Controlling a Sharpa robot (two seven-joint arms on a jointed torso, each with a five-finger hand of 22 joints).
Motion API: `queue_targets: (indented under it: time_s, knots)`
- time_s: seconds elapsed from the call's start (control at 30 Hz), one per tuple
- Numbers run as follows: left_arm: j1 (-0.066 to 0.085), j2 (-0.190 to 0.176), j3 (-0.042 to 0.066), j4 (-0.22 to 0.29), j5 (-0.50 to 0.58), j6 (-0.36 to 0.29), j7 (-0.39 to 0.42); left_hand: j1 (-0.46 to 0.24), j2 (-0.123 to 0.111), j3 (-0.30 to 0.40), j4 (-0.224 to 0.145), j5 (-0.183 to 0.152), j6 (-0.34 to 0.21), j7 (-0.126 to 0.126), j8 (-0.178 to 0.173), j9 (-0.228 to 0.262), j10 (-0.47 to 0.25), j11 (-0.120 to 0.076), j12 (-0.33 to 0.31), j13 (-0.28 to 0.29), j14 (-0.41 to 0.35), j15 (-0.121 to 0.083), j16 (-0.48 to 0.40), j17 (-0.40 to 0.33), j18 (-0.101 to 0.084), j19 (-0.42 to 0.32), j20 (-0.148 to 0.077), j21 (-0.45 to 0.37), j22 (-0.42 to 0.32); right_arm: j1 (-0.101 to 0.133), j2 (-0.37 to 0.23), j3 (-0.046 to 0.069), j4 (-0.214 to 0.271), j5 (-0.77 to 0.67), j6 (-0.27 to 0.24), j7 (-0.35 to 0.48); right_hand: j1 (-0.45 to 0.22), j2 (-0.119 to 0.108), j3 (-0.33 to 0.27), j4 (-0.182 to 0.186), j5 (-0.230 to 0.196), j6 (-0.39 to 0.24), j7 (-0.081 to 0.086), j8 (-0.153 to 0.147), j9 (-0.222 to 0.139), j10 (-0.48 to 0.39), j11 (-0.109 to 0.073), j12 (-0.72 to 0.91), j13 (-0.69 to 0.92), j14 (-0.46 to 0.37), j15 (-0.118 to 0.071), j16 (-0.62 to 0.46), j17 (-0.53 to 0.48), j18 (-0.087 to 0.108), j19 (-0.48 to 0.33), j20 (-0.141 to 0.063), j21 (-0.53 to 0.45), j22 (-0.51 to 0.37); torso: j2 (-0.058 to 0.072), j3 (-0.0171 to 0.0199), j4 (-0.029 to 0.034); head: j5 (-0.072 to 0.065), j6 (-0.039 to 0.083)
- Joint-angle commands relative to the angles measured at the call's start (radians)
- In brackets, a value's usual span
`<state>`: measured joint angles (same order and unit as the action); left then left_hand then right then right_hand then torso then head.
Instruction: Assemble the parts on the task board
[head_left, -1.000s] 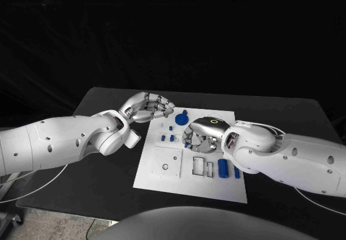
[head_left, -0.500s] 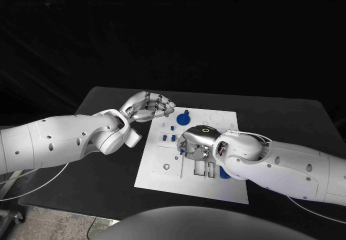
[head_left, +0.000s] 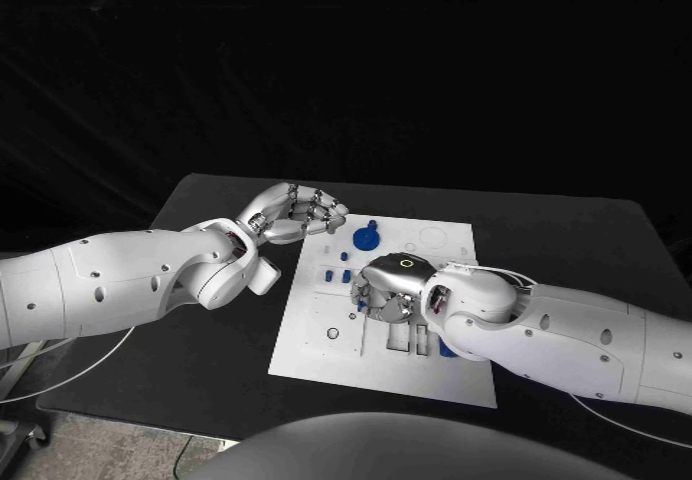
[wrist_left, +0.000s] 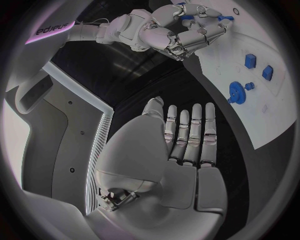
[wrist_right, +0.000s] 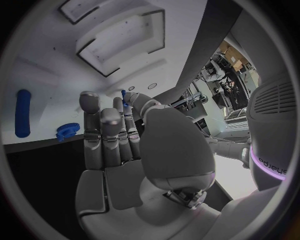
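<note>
Task board: we are seeing the white task board (head_left: 325, 345) lying in the middle of the black surface (head_left: 173, 330), with its near left part bare.

Parts: we are counting several blue parts loose on the board. A blue gear (head_left: 365, 239) is sitting near the far edge; small blue blocks (head_left: 338, 274) are lying just nearer than it. In the right wrist view a blue cylinder (wrist_right: 22, 113) and a gear (wrist_right: 65, 131) are resting on the white plate.

Slots: we are noting rectangular recesses (head_left: 405, 337) by the right hand that are looking unfilled. In the right wrist view the recesses (wrist_right: 122, 42) are also showing no blue inside.

Right hand: the right hand (head_left: 387, 290) is hovering low over the board's middle, fingers pointing down. In the right wrist view its fingertips (wrist_right: 128, 102) are closing round something small and blue; we are judging it a pinch on a part, though the piece is mostly hidden.

Left hand: the left hand (head_left: 299, 214) is hanging beside the board's far left corner, off the plate. In the left wrist view its fingers (wrist_left: 187, 135) are lying straight, side by side, with nothing in them.

Progress: we are judging the assembly early. Most parts are waiting loose, the recesses are looking unfilled, and one part at most is being handled.
</note>
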<state>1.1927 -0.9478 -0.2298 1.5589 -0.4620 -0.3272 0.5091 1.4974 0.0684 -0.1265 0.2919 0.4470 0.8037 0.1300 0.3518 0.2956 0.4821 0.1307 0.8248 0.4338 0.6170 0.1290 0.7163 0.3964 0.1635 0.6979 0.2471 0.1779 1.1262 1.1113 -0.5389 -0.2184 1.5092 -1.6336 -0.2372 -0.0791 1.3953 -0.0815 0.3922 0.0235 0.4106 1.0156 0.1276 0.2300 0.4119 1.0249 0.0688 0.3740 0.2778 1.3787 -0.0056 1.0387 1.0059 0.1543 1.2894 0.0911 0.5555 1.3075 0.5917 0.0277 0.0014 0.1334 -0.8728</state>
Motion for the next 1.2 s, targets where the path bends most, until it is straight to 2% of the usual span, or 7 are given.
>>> queue_targets:
  time_s: [0.03,0.17,0.3,0.6,1.2]
  knots:
    - [0.0,-0.001,0.0,0.003,0.004,0.011,0.004,-0.003,0.012,-0.006,0.0,0.007,-0.005,0.002,0.004,-0.002,-0.002,0.001,0.005,-0.002,0.0,0.008,0.007,-0.001,0.014,0.01,0.0,-0.003,0.001,-0.004,0.006,0.0,-0.001,0.002,0.012,0.005,0.014,0.001,0.001,-0.005,0.004,0.008,0.001,0.004,0.001,0.008,0.0,-0.002,0.001,-0.006,-0.004,0.0,0.001,0.001,-0.006,0.0,0.005,0.058,0.001,-0.0006,-0.0002,0.001,0.0]
    - [0.0,-0.002,0.0,0.003,0.004,0.012,0.004,-0.003,0.013,-0.006,0.0,0.008,-0.005,0.002,0.004,-0.002,-0.001,0.001,0.006,-0.003,0.001,0.008,0.007,-0.001,0.014,0.01,0.001,-0.003,0.001,-0.008,0.011,0.0,-0.001,0.006,0.013,0.006,0.015,0.001,0.001,-0.006,0.004,0.009,0.001,0.004,0.001,0.01,0.0,-0.001,0.001,-0.006,-0.004,0.0,0.001,0.001,-0.006,0.0,0.005,0.058,0.001,-0.0005,0.0014,0.001,0.0]
    - [0.0,0.0,0.0,0.0,0.005,0.014,0.005,-0.003,0.014,-0.007,0.0,0.008,-0.004,0.002,0.005,-0.002,-0.001,0.0,0.006,-0.003,0.002,0.009,0.008,-0.002,0.014,0.011,0.001,-0.004,0.002,-0.011,0.013,0.0,-0.001,0.009,0.013,0.007,0.015,0.001,0.001,-0.007,0.005,0.009,0.001,0.003,0.001,0.012,-0.001,-0.001,0.001,-0.007,-0.004,-0.001,0.0,0.001,-0.006,0.0,0.004,0.058,0.001,-0.0007,0.0011,0.007,0.0]
    - [0.0,0.008,0.0,-0.009,0.006,0.024,0.005,-0.003,0.017,-0.007,0.0,0.009,-0.004,0.001,0.006,-0.002,0.0,0.0,0.007,-0.005,0.003,0.009,0.008,-0.002,0.014,0.012,0.001,-0.004,0.002,-0.013,0.016,0.0,-0.002,0.013,0.026,0.002,0.016,0.001,0.001,-0.008,0.005,0.009,0.001,0.003,0.001,0.013,-0.001,0.0,0.001,-0.008,-0.005,-0.003,-0.003,0.002,-0.007,0.0,0.002,0.057,0.0,-0.0006,0.0009,0.009,0.0]
    - [0.0,0.016,-0.001,-0.013,0.007,0.033,-0.001,-0.002,0.022,-0.006,0.0,0.011,-0.005,0.001,0.007,-0.003,0.0,0.001,0.007,-0.007,0.005,0.01,0.009,-0.004,0.014,0.014,0.001,-0.004,0.002,-0.015,0.025,0.0,-0.007,0.021,0.053,-0.005,0.017,0.001,0.001,-0.01,0.006,0.006,0.003,-0.002,-0.002,0.011,0.0,-0.002,0.0,-0.012,-0.004,-0.01,-0.009,0.004,-0.012,0.0,-0.01,0.055,0.0,-0.0003,0.0002,0.006,0.0]
